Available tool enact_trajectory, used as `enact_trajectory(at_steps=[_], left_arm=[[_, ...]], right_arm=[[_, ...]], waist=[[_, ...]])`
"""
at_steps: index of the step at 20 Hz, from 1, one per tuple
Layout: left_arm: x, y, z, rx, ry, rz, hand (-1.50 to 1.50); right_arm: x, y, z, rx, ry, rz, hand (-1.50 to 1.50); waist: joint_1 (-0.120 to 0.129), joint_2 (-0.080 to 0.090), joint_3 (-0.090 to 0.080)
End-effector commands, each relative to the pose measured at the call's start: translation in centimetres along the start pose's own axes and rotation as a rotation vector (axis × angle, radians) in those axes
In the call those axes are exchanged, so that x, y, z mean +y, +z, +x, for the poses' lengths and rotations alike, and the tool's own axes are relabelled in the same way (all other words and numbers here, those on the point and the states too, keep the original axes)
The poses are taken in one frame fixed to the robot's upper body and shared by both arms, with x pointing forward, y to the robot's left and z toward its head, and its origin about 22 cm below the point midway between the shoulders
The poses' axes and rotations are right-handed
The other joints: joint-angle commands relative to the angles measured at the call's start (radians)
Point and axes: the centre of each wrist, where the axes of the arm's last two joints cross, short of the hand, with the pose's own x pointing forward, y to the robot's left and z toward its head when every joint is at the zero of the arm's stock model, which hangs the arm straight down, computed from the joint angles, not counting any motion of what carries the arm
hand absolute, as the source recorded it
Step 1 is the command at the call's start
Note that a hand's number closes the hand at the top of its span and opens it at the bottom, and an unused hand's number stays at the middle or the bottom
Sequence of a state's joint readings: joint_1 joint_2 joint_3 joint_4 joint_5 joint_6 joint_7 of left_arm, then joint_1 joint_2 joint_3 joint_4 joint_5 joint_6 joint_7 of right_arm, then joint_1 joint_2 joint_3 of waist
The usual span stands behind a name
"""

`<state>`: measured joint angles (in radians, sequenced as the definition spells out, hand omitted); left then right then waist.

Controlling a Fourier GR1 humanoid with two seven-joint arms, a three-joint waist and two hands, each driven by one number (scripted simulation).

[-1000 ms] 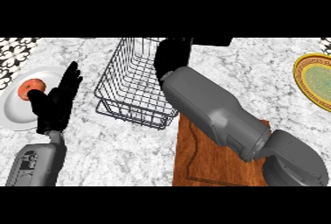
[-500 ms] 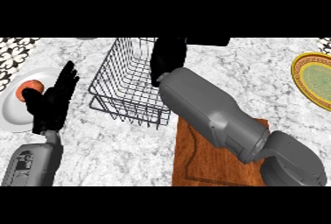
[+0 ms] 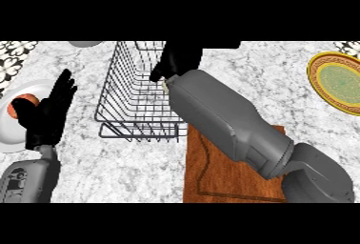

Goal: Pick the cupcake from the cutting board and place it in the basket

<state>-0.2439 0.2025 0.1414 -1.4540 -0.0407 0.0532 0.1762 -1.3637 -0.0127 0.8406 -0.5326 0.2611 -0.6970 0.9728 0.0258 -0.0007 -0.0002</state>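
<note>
Cupcake (image 3: 166, 86) shows me only a pale sliver, tucked under the heel of my right hand (image 3: 179, 59) in the upper middle of the frame, so I judge it has been let go and lies there, in the wire basket (image 3: 137, 127) and off the cutting board (image 3: 218, 176), whose visible wood at the lower middle carries nothing. The right hand looks open, with that sliver by the wrist, away from the fingers, though the hand hides most of it. I treat the load as light and soft: a cake top that crumbles or smears if squeezed and a thin wrapper that can slip, so to my mind the right place to hold it is low on the sides of the base, kept upright, never across the top. The basket's floor is open wire, so I expect a small base could tip on it; I wanted it low over the floor before the fingers spread. My left hand (image 3: 49, 112) rests open, fingers up, at the left of the frame, over a white plate (image 3: 14, 138).
</note>
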Motion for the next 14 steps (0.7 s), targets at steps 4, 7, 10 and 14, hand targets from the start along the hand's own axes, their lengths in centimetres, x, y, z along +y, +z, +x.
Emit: enact_trajectory(at_steps=[4,7,10,14], left_arm=[[2.4,0.5,-1.6,0.028,0.009,0.042,0.0],[1.7,1.2,-1.8,0.043,-0.005,0.047,0.0],[2.0,2.4,-2.2,0.057,0.006,0.042,0.0],[1.6,1.4,-1.4,0.024,0.007,0.064,0.0]], right_arm=[[-0.1,0.7,-1.8,0.111,-0.304,-0.054,-1.5],[-1.6,-0.1,-3.9,0.138,-0.362,-0.043,-1.5],[-1.9,1.0,-8.4,0.112,-0.324,-0.01,-1.5],[-2.1,4.7,-10.4,0.055,-0.413,0.006,-1.5]], waist=[[-0.058,-0.012,0.001],[-0.062,-0.014,0.001],[-0.073,-0.02,0.001],[-0.069,-0.014,0.0]])
